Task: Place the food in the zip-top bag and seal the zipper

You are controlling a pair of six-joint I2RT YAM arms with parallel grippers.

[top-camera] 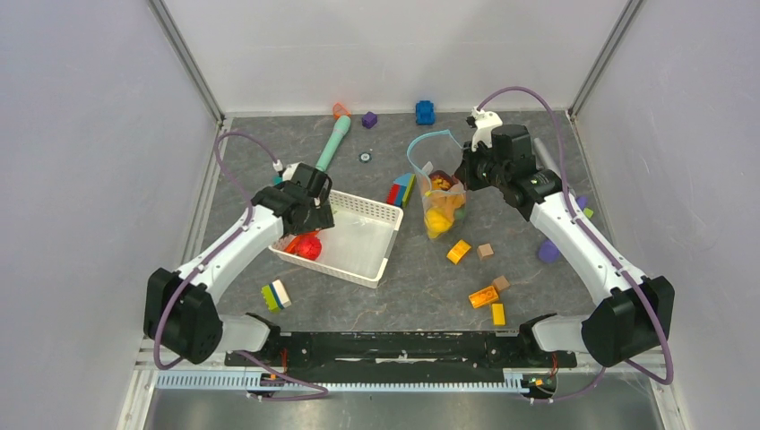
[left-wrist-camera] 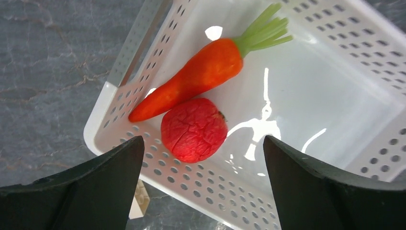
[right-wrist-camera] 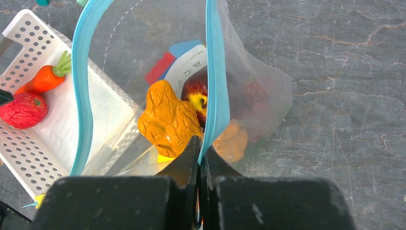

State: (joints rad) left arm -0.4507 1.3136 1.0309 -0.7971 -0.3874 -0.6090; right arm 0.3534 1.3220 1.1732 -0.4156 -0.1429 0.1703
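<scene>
The clear zip-top bag (top-camera: 439, 193) hangs open by its light-blue zipper (right-wrist-camera: 214, 81), with yellow-orange food (right-wrist-camera: 168, 120) and dark red food inside. My right gripper (right-wrist-camera: 201, 149) is shut on the zipper edge and holds the mouth up; it also shows in the top view (top-camera: 468, 170). My left gripper (left-wrist-camera: 203, 158) is open over the white mesh basket (top-camera: 358, 235), just above a red wrinkled fruit (left-wrist-camera: 194, 129) and an orange carrot (left-wrist-camera: 196, 76). In the top view the left gripper (top-camera: 303, 210) hovers at the basket's left end, over the red fruit (top-camera: 306, 245).
A teal marker-shaped toy (top-camera: 332, 143), a blue block (top-camera: 425, 112) and a purple block (top-camera: 369, 119) lie at the back. Yellow and wooden blocks (top-camera: 482, 296) are scattered front right. A striped block (top-camera: 275, 296) lies front left. Red-blue blocks (top-camera: 401, 190) sit between basket and bag.
</scene>
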